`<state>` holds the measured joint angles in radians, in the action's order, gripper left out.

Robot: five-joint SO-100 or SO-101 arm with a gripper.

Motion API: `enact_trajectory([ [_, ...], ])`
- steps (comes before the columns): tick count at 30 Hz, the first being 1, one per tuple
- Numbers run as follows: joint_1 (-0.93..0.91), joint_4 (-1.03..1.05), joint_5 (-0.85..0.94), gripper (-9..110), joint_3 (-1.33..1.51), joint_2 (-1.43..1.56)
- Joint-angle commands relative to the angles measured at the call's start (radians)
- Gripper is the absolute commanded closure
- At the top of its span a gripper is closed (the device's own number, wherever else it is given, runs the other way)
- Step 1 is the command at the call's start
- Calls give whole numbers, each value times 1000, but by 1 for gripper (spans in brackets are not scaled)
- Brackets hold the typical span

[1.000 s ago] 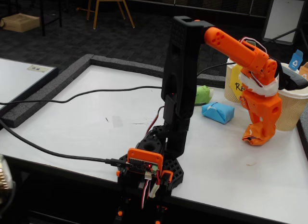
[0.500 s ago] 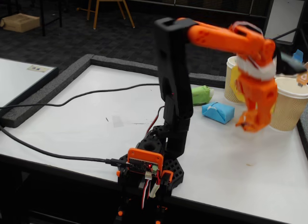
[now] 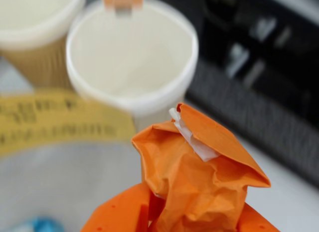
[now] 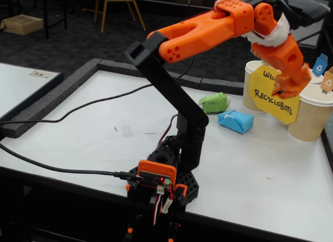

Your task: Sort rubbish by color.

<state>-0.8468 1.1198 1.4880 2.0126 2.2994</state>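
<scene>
Orange paper wad (image 3: 199, 177), pinched between the fingers (image 3: 117, 212), has risen from the tabletop (image 4: 250, 169) to just before the orange-tagged paper cup (image 3: 132, 57); release seems next.

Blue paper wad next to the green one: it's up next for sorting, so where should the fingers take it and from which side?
Grip the blue wad across its short width, coming straight down from above. It lies flat and boxy on the table, apart from the green wad, so the sides look clear.
</scene>
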Motion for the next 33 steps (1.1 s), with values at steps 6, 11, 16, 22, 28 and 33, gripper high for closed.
enact_trajectory([
  [6,17,-351,-12,101,-184,-101],
  [11,17,-503,-9,101,-250,-253],
  [16,28,-615,-8,101,-287,-370],
  [22,60,-738,-14,101,-298,-465],
  [28,83,-782,-9,101,-301,-495],
  [33,81,-796,-8,98,-301,-503],
])
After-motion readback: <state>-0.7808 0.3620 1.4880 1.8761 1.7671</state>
